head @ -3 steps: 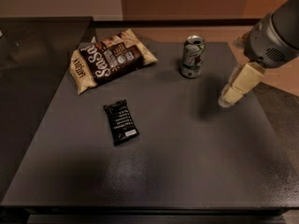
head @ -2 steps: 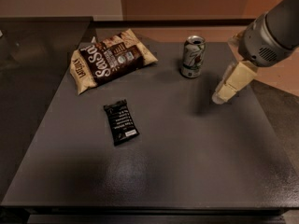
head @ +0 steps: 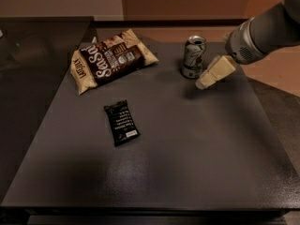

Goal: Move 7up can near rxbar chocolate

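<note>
Dark grey, the flat tabletop [head: 187, 172] fills most of what I can see from here. Toward its far side, right of centre, the 7up can [head: 193, 56] stands upright, white and green with a silver top. The cream-coloured gripper [head: 214, 72] hangs just beside the can on its right, slanting down and to the left from the grey arm [head: 262, 34] that reaches in from the far right corner. Its lower end is level with the can's upper part, not touching it, though I cannot tell whether the gripper is open or closed. The rxbar chocolate [head: 122, 123] lies flat left of centre, nearer to me and well apart from the can, a black wrapper with white lines of text. Beyond it, at the far left, a brown and cream chip bag [head: 110, 60] lies slanted, apart from both the bar and the can
</note>
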Robot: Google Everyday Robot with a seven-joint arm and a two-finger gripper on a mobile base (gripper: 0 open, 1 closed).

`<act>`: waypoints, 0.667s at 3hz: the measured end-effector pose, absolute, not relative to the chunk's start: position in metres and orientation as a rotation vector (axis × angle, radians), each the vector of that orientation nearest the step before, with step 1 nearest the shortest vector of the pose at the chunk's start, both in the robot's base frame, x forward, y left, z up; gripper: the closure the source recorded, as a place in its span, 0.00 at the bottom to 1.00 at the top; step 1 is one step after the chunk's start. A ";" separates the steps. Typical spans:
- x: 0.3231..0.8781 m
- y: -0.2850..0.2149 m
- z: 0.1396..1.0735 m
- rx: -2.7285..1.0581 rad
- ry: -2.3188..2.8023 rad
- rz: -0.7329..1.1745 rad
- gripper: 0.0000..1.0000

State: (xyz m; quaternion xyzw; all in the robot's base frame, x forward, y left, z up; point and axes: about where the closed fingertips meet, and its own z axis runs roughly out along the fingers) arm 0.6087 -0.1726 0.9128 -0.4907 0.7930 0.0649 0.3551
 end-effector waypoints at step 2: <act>0.656 -0.163 0.900 -1.124 2.032 0.259 0.00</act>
